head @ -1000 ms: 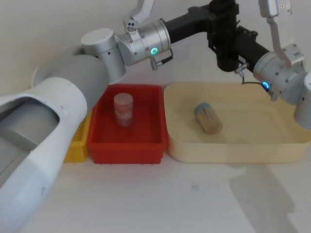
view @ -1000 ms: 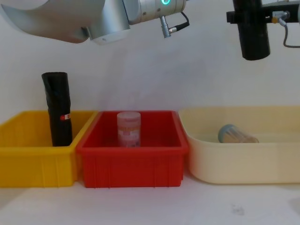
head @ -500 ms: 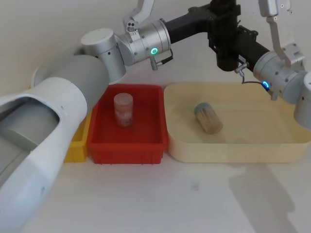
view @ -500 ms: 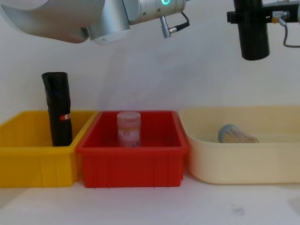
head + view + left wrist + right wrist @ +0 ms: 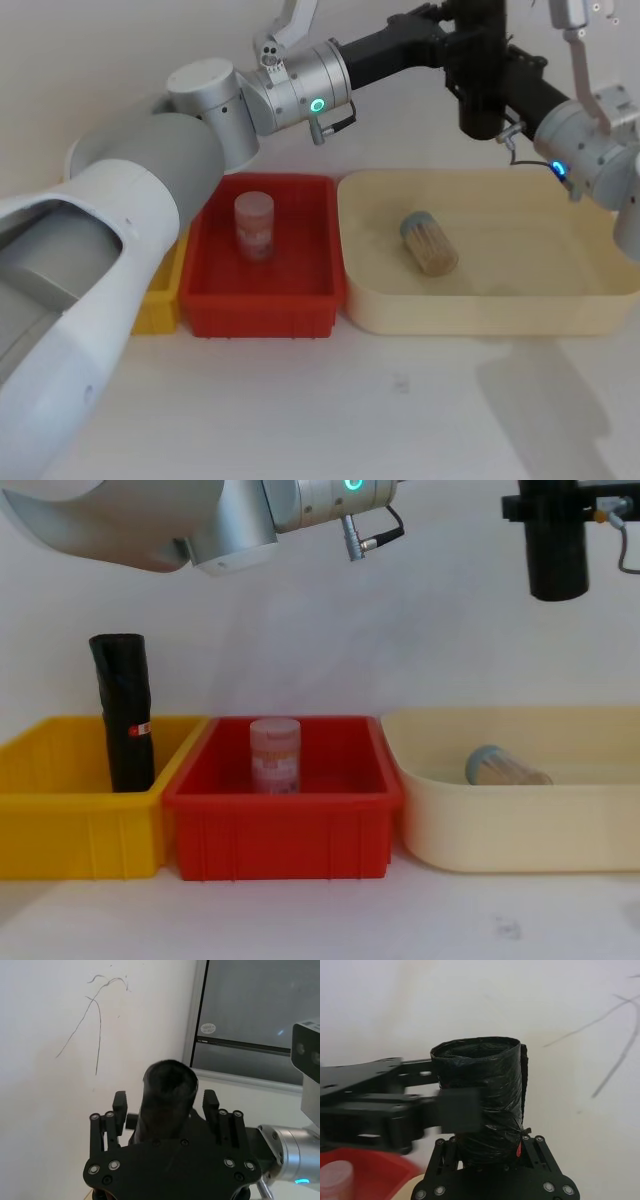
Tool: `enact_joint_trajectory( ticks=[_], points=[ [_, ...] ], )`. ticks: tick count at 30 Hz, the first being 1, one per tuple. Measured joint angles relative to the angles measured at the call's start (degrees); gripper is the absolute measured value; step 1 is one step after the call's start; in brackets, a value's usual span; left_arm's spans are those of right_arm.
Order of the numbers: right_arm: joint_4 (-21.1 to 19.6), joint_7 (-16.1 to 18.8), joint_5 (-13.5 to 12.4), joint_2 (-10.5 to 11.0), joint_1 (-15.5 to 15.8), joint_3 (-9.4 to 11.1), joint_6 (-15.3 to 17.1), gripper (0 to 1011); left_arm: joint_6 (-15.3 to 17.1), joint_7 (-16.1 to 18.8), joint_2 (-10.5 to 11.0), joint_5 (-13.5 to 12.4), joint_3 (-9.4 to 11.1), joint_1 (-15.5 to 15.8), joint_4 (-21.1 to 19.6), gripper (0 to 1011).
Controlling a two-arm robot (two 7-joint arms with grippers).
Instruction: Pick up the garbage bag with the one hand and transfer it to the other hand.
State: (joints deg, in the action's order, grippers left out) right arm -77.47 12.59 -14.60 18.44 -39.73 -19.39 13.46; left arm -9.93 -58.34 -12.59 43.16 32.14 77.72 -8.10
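Left gripper (image 5: 165,1105): on the green-ringed arm, high up and to the right of the red bin (image 5: 285,815); its fingers (image 5: 120,1106) stand spread on either side of the garbage bag (image 5: 558,545) with a gap on each side, so it grips nothing.
Yellow bin (image 5: 60,830): touching the red bin's left side.
Labelled black roll (image 5: 125,715): upright in the yellow bin, left of the red bin, with a crinkled top and a small red-and-white label low on its side.
Red bin: on the table, between the yellow bin and the cream tub (image 5: 520,830).
Pink jar (image 5: 274,755): upright inside the red bin, near its middle.
Cream tub: just beside the red bin's right side, wider than it.
Blue-capped canister (image 5: 500,767): lying on its side in the cream tub, to the right of the red bin.
Garbage bag: a crinkled black roll held upright in the air, well above the red bin's rim and off to its right, over the cream tub.
Right gripper (image 5: 489,1157): on the blue-ringed arm, up and to the right of the red bin; it is clamped on the garbage bag, which stands up out of it in the right wrist view.
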Motion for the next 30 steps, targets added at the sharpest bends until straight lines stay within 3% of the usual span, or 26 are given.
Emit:
enact_joint_trajectory(
  ticks=[4, 11, 19, 29, 30],
  points=[
    [0.57, -1.01, 0.14, 0.12, 0.00, 1.11, -0.23, 514, 0.00, 0.01, 0.00, 0.00, 0.00, 0.00, 0.00, 1002],
    [2.20, -2.75, 0.00, 0.56, -0.01, 3.84, -0.41, 514, 0.00, 0.01, 0.00, 0.00, 0.00, 0.00, 0.00, 1002],
    [3.40, -3.69, -0.33, 0.79, -0.01, 5.61, -0.51, 514, 0.00, 0.01, 0.00, 0.00, 0.00, 0.00, 0.00, 1002],
    [4.09, -4.27, -0.54, 0.93, -0.01, 6.64, -0.60, 782, 0.00, 0.01, 0.00, 0.00, 0.00, 0.00, 0.00, 1002],
    [4.15, -4.33, -0.56, 0.96, -0.01, 6.75, -0.61, 843, 0.00, 0.01, 0.00, 0.00, 0.00, 0.00, 0.00, 1002]
  ],
)
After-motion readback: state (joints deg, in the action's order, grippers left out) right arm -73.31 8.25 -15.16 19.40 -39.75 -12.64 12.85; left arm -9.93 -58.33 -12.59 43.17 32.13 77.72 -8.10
